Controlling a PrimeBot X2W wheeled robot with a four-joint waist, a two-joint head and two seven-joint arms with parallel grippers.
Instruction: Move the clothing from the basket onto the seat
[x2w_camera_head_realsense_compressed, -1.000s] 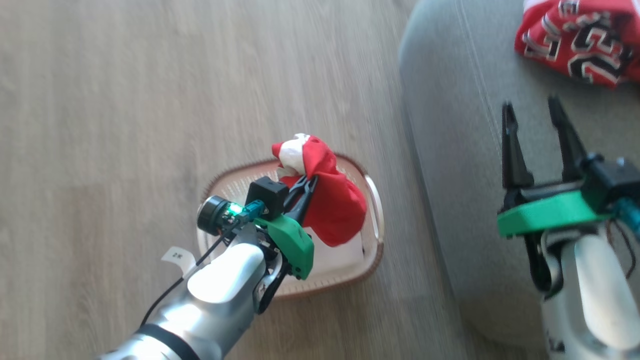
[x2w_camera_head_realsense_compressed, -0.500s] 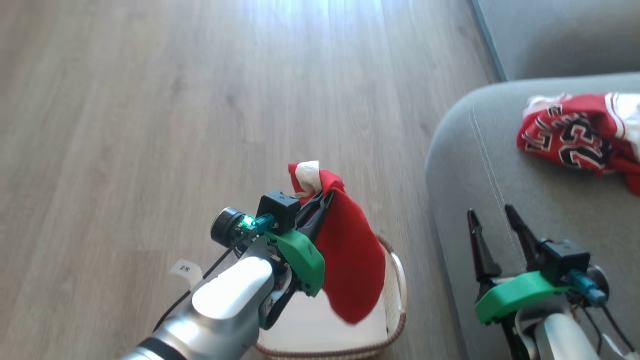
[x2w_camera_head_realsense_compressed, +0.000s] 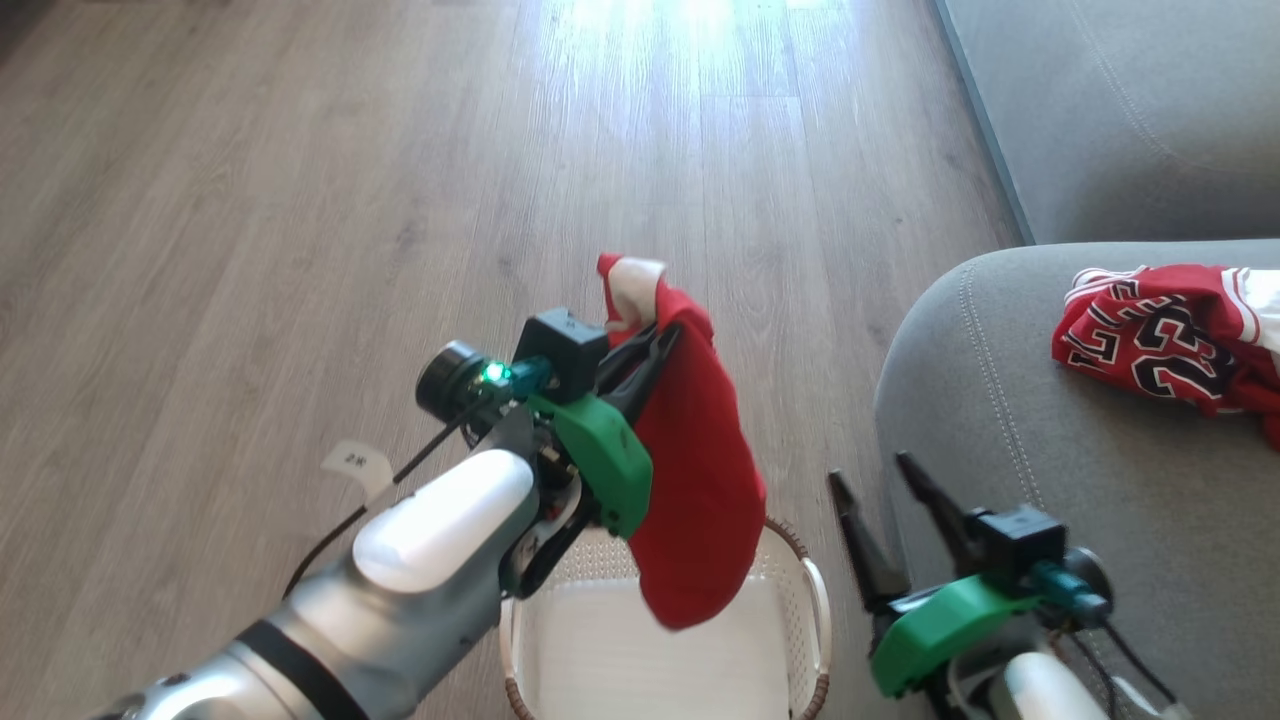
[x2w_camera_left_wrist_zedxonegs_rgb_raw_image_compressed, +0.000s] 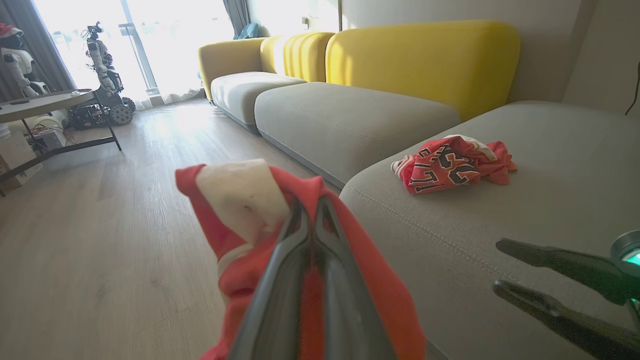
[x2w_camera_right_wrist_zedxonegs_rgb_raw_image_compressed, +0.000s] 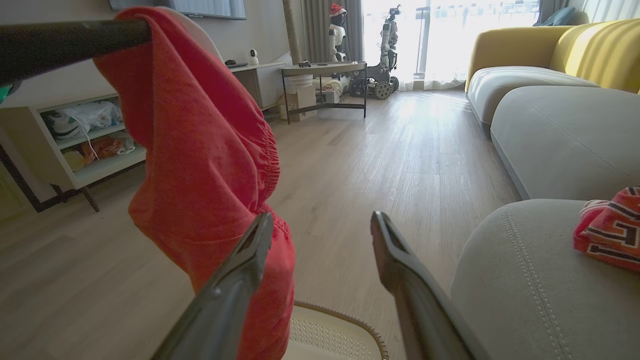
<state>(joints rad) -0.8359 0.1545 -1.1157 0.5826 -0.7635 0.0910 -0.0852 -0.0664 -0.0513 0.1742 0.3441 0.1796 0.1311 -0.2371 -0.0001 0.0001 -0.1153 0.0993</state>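
1. Wooden floor (x2w_camera_head_realsense_compressed: 300, 250): bare planks under my left arm and the basket.
2. Seat (x2w_camera_head_realsense_compressed: 1180, 470): grey sofa cushion with a stitched seam round its curved edge. It is on my right, just beside the basket.
3. Basket (x2w_camera_head_realsense_compressed: 822, 620): cream, perforated, with a brown woven rim, on the floor at the seat's left edge. What I can see of its bottom is bare; the head view cuts off its near part.
4. Red shorts (x2w_camera_head_realsense_compressed: 700, 470): held up over the basket, long axis hanging straight down from a bunched, white-trimmed top. The seat lies to their right, its edge near. I judge the carry to be mainly an upward lift so far, and the low hem could drag on the cushion's edge.
5. Jersey (x2w_camera_head_realsense_compressed: 1150, 340): crumpled on the seat, well in from that edge.
6. Left gripper (x2w_camera_head_realsense_compressed: 660, 345): fingers pinched together on the shorts' top.
7. Right gripper (x2w_camera_head_realsense_compressed: 870, 470): fingers spread with nothing between them, hovering between basket and seat. It is nearer the seat, but my left arm carries the load.
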